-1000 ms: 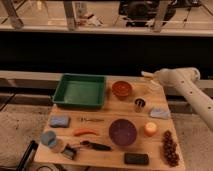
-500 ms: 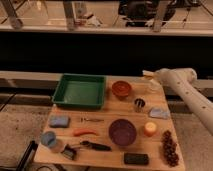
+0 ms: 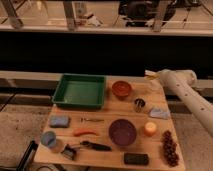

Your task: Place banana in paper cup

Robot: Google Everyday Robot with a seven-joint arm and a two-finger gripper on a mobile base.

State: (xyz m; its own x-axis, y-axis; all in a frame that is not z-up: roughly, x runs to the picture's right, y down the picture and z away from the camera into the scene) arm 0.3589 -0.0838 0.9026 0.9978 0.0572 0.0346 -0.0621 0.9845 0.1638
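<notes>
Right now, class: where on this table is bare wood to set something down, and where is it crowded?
Bare wood: between orange bowl and purple bowl, left of the metal cup; front edge between black tool and black box. Crowded: back right corner, around the gripper.

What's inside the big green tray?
Only its bare green floor shows; nothing lies in the green tray. Its near wall covers a thin strip of floor along the front. The tool is away from it, over the table's far right corner.
</notes>
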